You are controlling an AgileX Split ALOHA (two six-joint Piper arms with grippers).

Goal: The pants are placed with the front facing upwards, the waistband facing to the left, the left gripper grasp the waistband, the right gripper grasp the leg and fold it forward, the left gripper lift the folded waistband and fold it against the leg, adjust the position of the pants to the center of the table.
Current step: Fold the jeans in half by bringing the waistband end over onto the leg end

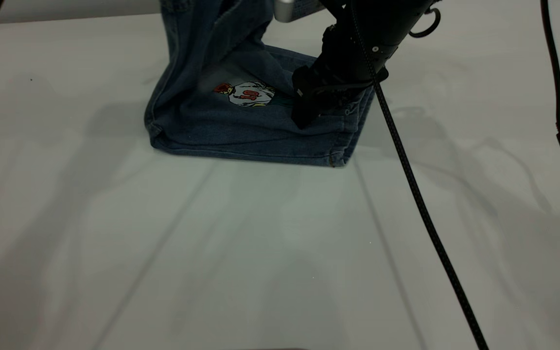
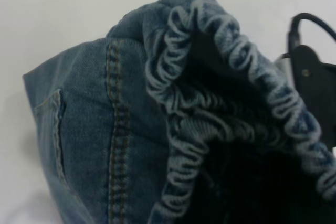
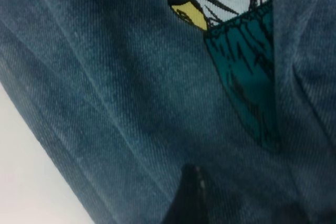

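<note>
Only left wrist: waistband (image 2: 231,72) raised | exterior: right gripper (image 1: 309,109) pressing pants (image 1: 241,131)

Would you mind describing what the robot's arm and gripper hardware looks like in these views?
The right gripper is bulky and matte black, with blocky fingers on an angular black arm studded with small pale screws. A black braided cable trails from it, and a black ring-shaped loop sits near its top. A short silver cylinder shows at the upper edge. The left gripper is out of view.

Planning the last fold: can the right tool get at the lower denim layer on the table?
Probably yes: the right tool already rests on the pants, with nothing between them.
</note>
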